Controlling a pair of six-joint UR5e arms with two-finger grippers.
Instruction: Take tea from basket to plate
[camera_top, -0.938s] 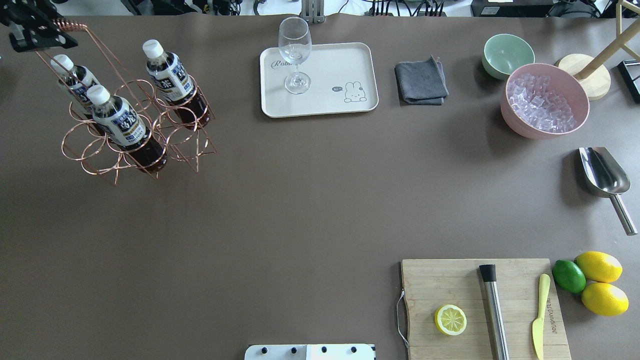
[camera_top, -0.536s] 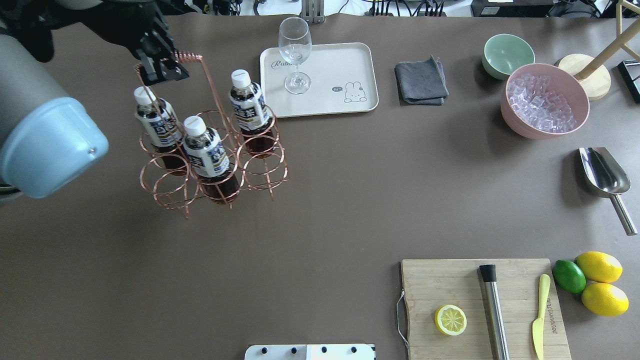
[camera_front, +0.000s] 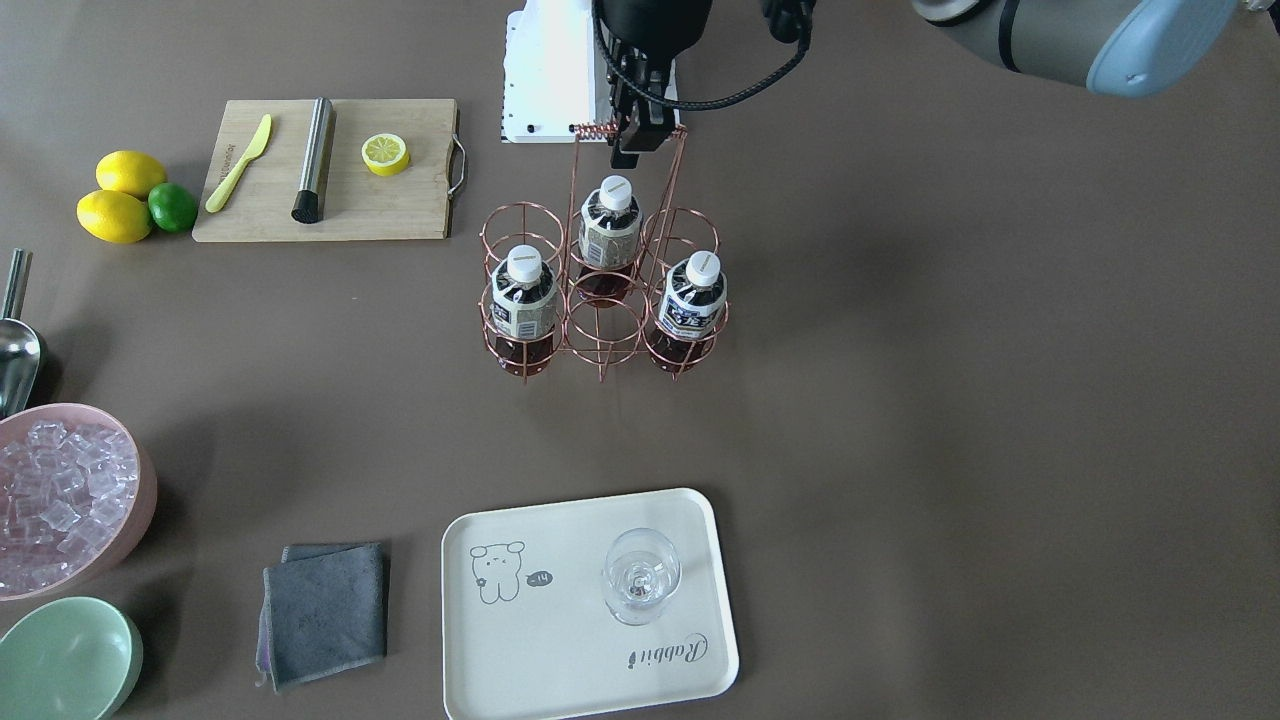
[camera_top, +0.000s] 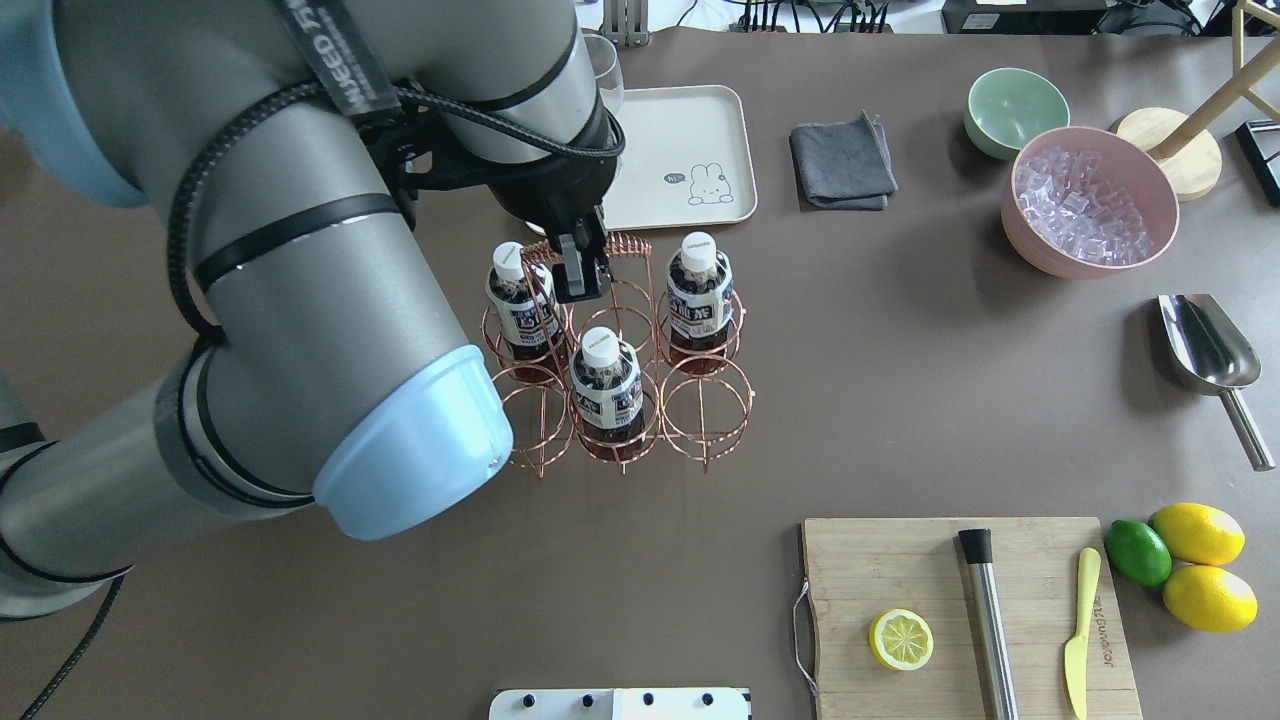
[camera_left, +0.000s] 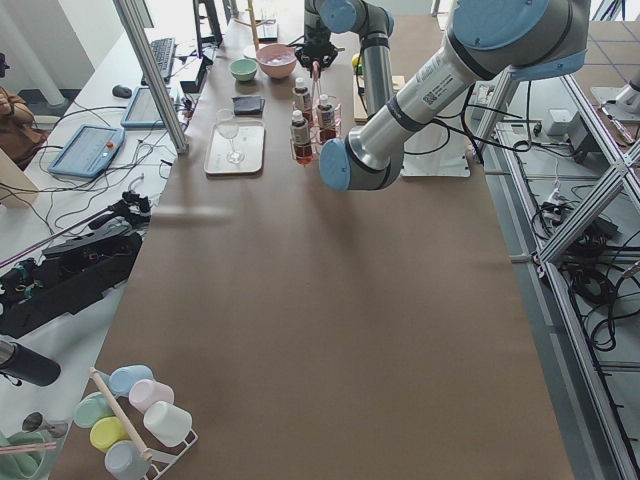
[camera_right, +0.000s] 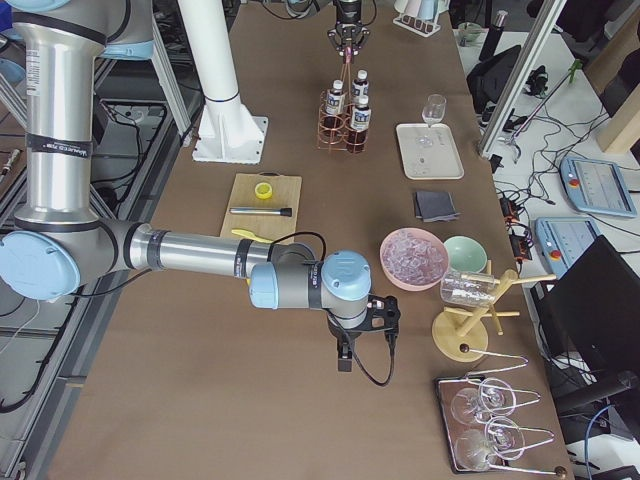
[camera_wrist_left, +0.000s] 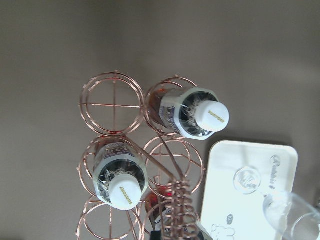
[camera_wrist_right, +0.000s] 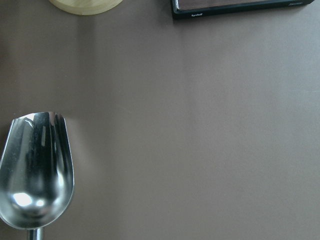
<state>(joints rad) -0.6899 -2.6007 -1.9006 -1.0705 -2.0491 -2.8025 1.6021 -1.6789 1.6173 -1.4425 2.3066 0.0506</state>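
Note:
The copper wire basket (camera_top: 705, 420) hangs over the table's middle with three tea bottles in its rings. My left gripper (camera_top: 578, 272) is shut on the basket's coiled handle (camera_front: 597, 128). In the front-facing view the bottle nearest the robot (camera_front: 610, 235) shows a beige label, as partly does the bottle at that view's left (camera_front: 522, 303). The third bottle (camera_front: 690, 303) shows blue and white. The cream plate (camera_top: 700, 130) lies beyond the basket and holds a wine glass (camera_front: 640, 575). My right gripper (camera_right: 343, 358) hangs over the table's right end; it is open.
A grey cloth (camera_top: 842, 162), a green bowl (camera_top: 1015, 108) and a pink bowl of ice (camera_top: 1088, 200) lie right of the plate. A steel scoop (camera_top: 1210, 350) lies at the right edge. A cutting board (camera_top: 1040, 580) holds a lemon half, a muddler and a knife, with lemons and a lime beside it.
My left arm has carried the basket with its three bottles from the table's far left to the middle, rightward and nearer the robot. The arm now covers most of the wine glass.

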